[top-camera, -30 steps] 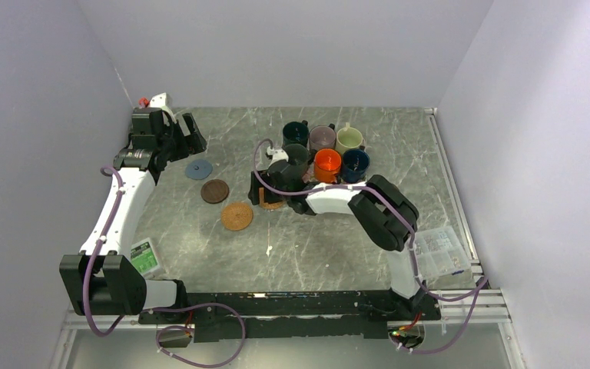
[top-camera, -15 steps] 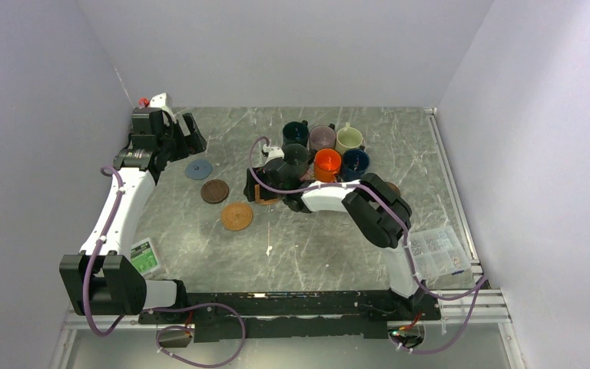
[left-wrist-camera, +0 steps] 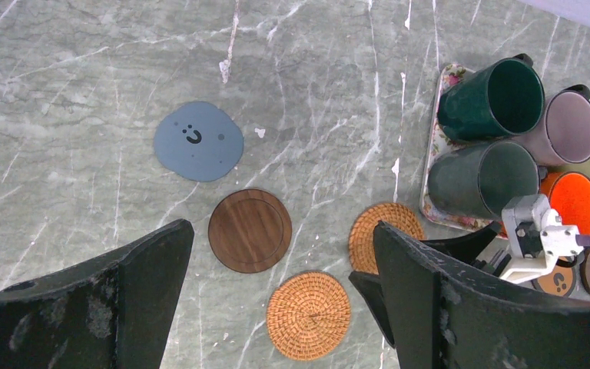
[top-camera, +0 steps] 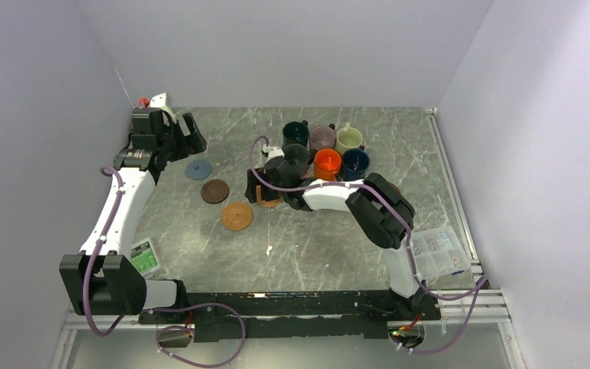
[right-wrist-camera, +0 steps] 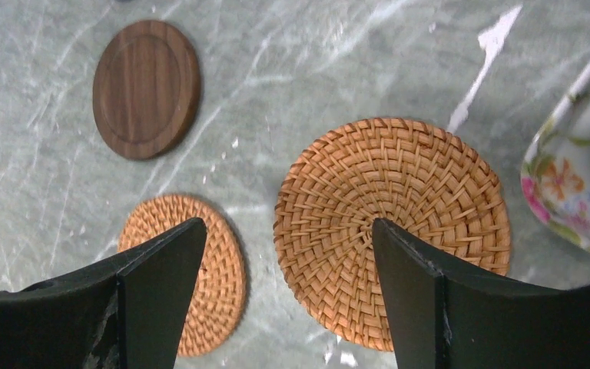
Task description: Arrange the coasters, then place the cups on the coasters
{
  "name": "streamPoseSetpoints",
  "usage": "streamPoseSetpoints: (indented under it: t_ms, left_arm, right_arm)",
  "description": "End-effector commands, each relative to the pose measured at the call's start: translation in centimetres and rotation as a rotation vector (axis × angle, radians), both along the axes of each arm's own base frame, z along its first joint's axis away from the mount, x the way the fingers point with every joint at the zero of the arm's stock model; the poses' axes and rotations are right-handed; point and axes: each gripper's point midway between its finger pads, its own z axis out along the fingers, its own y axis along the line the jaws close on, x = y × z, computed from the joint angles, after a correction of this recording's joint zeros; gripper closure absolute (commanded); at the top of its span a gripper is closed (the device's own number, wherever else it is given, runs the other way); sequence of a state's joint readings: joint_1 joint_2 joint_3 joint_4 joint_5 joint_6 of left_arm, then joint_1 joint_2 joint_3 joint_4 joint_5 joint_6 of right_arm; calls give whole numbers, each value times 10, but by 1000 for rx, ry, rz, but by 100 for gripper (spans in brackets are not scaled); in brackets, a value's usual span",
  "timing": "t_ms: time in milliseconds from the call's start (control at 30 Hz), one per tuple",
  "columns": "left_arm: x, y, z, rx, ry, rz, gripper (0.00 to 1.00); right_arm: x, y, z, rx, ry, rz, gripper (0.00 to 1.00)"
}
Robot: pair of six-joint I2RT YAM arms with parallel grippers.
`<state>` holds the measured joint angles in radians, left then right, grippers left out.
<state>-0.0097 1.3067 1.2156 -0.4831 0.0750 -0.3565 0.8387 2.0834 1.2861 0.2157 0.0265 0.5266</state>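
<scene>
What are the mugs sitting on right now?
A floral-patterned mat; only an edge strip shows, beside the dark green mug and dark grey mug. The mugs cover the rest, so I cannot tell whether all six stand on it.

Overhead; right wrist down onto woven coaster

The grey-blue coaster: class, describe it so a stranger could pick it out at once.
On the marble table, look left of the cups. Three coasters lie in a slanting line; the grey-blue coaster is at its far end. It alone is smooth and bluish, with a small dark face mark.
</scene>
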Motion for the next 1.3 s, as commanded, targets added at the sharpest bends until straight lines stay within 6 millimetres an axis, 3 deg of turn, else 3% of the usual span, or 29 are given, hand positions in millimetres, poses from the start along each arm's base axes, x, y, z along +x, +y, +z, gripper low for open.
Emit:
streamPoseSetpoints:
  t_ms: [0, 100, 233, 500, 700, 1000, 1267]
  left_arm:
    - [4, 1, 12, -2, -36, 0, 6]
    - [3, 1, 12, -5, -36, -1, 6]
    - [3, 0, 12, -7, -36, -3, 6]
    - [3, -2, 14, -18, -42, -10, 6]
    - [3, -4, 13, -27, -40, -17, 6]
    - [4, -6, 9, -35, -29, -24, 6]
    - [5, -7, 7, -37, -23, -26, 6]
  right_arm:
    - [-16, -15, 32, -11, -4, 13, 16]
    - [-18, -26, 62, 28, -76, -1, 15]
    - [-22, -50, 75, -13, -123, -45, 15]
    - [-39, -126, 69, -141, -123, -183, 14]
    - [-47, -197, 49, -161, -66, -327, 14]
    - [-27, -283, 34, -276, -66, -523, 9]
    - [-3, -328, 24, -262, -47, -597, 2]
